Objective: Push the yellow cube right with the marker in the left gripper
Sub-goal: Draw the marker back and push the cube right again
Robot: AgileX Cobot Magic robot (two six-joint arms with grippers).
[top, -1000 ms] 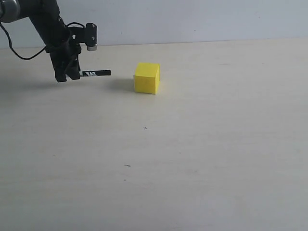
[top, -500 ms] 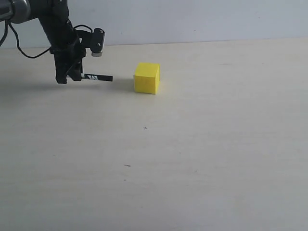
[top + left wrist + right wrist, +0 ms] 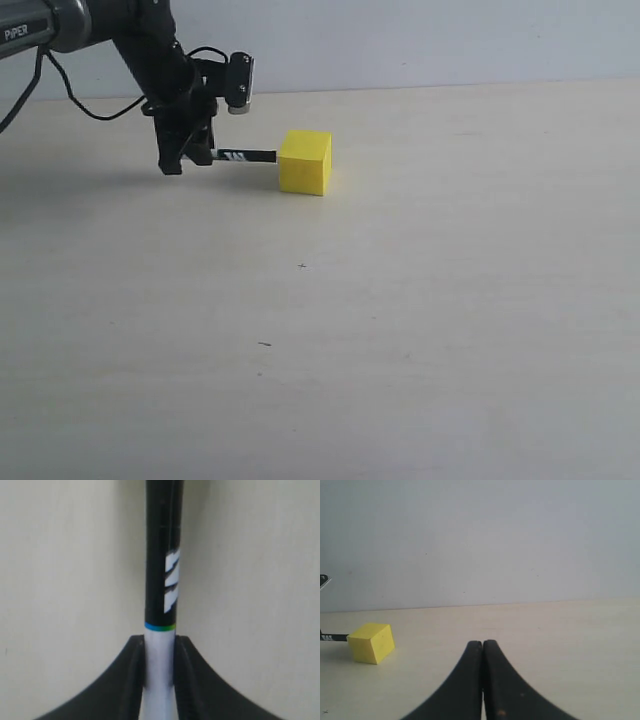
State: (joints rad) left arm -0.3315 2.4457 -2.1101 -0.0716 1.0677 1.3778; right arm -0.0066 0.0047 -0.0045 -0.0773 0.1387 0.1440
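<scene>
The yellow cube sits on the pale table at the back, left of centre; the right wrist view also catches the yellow cube. My left gripper is shut on the marker, which points level to the right with its black tip at the cube's left face. In the left wrist view the marker runs straight out from between the fingertips, which clamp its white barrel. My right gripper is shut with nothing in it and does not appear in the exterior view.
The pale table stretches right of the cube and toward the front. A light wall stands behind the table's far edge. A black cable trails from the left arm.
My left arm has carried the marker to the right, closing the gap until its tip reaches the cube's left face. The cube has not visibly shifted.
</scene>
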